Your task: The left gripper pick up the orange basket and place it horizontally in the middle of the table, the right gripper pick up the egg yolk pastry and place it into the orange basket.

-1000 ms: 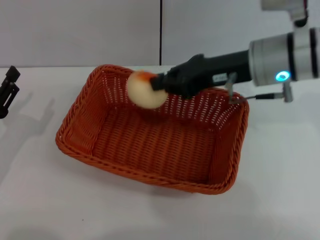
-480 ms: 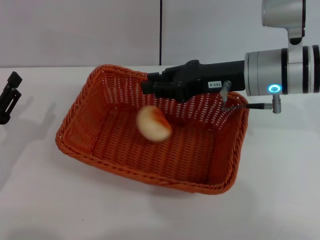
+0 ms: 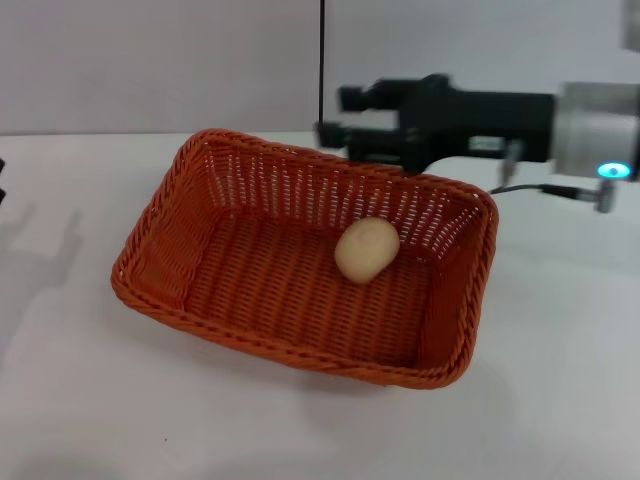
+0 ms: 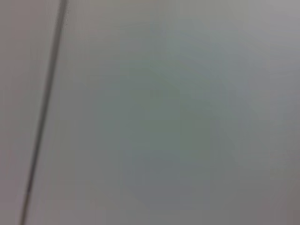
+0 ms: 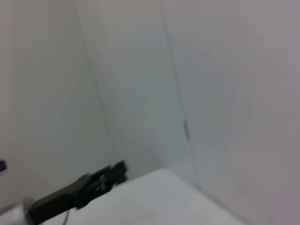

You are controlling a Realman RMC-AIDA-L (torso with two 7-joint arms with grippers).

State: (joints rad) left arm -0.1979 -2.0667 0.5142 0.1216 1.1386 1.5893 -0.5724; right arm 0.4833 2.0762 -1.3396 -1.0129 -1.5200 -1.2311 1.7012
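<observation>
The orange basket (image 3: 260, 270) lies lengthwise across the middle of the white table (image 3: 80, 400) in the head view. The egg yolk pastry (image 3: 366, 249) rests inside it on the woven floor, toward the far right wall, pale side showing. My right gripper (image 3: 335, 115) hovers above the basket's far rim, open and holding nothing, clear of the pastry. My left gripper (image 5: 112, 174) shows only in the right wrist view, far off and small, on its arm above the table surface. The left wrist view holds only blank wall.
A grey wall with a dark vertical seam (image 3: 322, 60) stands behind the table. The right arm's silver body with its blue light (image 3: 605, 170) reaches in from the right, above the table.
The right gripper opened and let the pastry drop; it fell and settled on the basket floor. The gripper rose and pulled back to the right. The left gripper left the head view.
</observation>
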